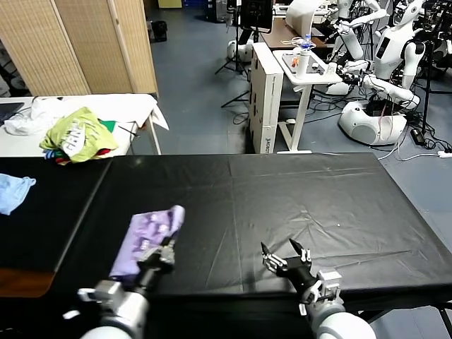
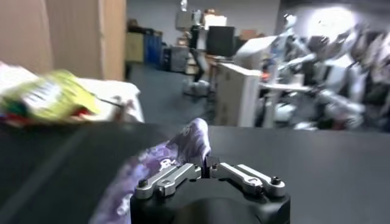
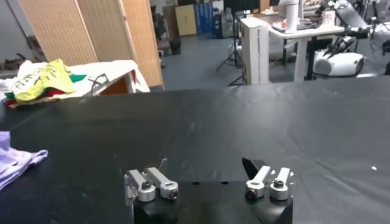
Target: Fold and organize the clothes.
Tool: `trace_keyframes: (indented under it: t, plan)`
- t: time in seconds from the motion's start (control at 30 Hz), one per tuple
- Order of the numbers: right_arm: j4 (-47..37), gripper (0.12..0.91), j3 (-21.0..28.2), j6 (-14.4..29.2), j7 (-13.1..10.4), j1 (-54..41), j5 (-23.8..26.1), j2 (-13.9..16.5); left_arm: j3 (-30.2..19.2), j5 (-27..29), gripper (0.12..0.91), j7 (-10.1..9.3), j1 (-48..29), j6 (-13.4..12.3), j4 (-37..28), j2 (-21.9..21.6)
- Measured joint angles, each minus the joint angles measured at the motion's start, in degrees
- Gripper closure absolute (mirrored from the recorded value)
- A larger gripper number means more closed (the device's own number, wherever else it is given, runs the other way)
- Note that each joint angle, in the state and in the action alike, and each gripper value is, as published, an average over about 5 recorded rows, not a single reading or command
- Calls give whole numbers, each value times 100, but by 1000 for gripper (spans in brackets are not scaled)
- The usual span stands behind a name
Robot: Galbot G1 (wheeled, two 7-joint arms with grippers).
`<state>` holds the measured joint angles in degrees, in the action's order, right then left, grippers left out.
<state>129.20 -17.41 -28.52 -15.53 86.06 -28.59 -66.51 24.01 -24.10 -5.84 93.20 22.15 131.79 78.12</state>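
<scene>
Left gripper (image 1: 167, 248) jaws clamp T-shirt (image 1: 150, 235) edge; right gripper (image 1: 282, 254) jaws apart.

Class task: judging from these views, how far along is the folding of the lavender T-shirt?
Nearly done: the T-shirt is gathered into a narrow folded strip held over the black table. In hand: the left tool is shut on its right edge. Left: laying it flat and tidying it away; the right tool waits open, empty.

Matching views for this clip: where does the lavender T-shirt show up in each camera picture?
Head view: lavender T-shirt is held folded over the black table, lower left, the shut left gripper at its right edge.
Left wrist view: hangs left of the gripper, from the centre to the lower left.
Right wrist view: only an edge at the far left.
Shared landmark: the yellow-green garment on the white side table.
</scene>
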Motion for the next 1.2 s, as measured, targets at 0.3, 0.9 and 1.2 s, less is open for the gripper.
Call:
trace_keyframes:
  t: [0.3, 0.9, 1.2]
  plan:
    - [-81, 118, 166, -98, 76, -149, -108, -14, -715, 449, 855, 73, -434, -82, -772, 674]
    - [-805, 118, 928, -454, -251, -1158, -1612, -194, -442, 660, 126, 330, -382, -270, -589, 148]
    - [-1157, 251, 1534, -577, -449, -1467, -1663, -478, -69, 833, 123, 300, -287, -391, -721, 45]
